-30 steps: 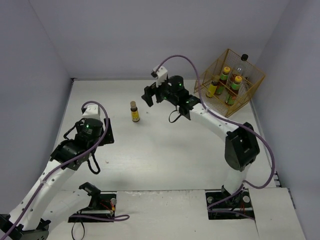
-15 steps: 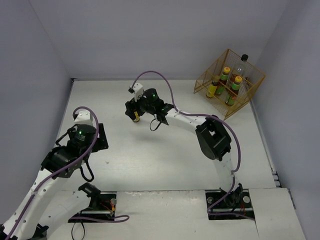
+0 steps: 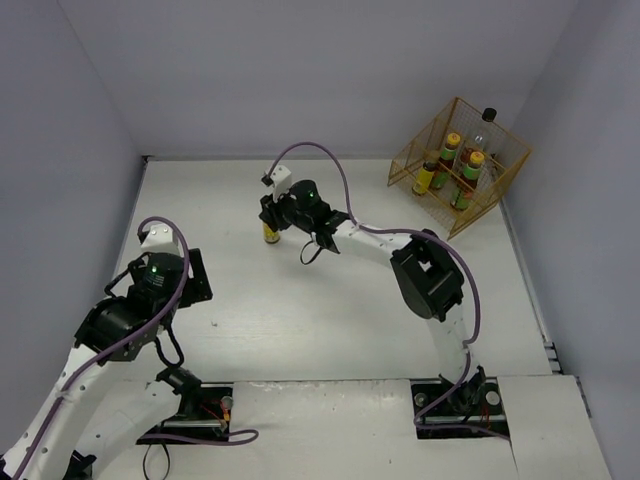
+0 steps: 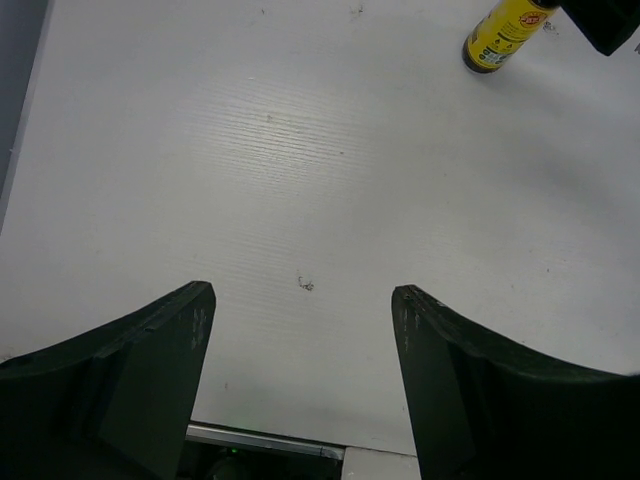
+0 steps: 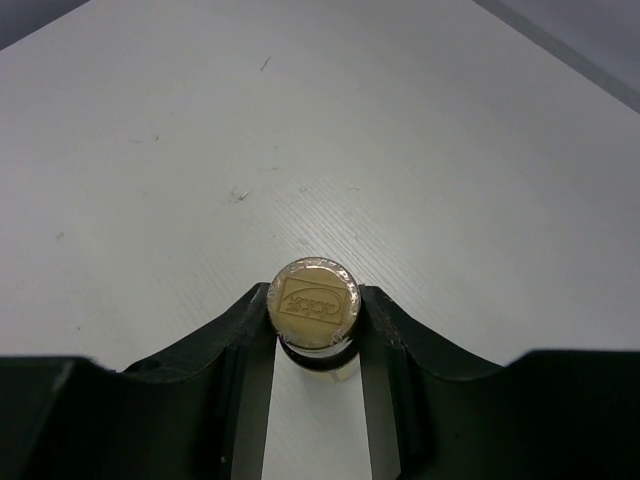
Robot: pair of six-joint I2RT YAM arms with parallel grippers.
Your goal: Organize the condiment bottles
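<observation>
Between the fingers of your right gripper [image 5: 315, 295] stands the short brown bottle [image 5: 313, 305], upright on the table [image 5: 450, 150]. From the right wrist camera you look straight down on its gold cap: the cap sits centred in the gap, close to the fingertips, and each finger [image 5: 245, 330] presses against one side of it, so the jaws are closed on the cap. The overhead camera shows that gripper low over the bottle's top in the far middle of the table, with the yellow label showing just below it.

Your left gripper [image 4: 300, 330] hangs well apart from it, over bare table toward the near left. Its jaws are spread wide and hold nothing. From the left wrist camera you see the same bottle far off at the upper right.

At the far right corner sits the wire basket [image 3: 490, 200], tilted on one edge. Inside it you have the black-capped bottle [image 3: 487, 130], two yellow-capped bottles [image 3: 452, 150] and a second brown bottle [image 3: 427, 178].
</observation>
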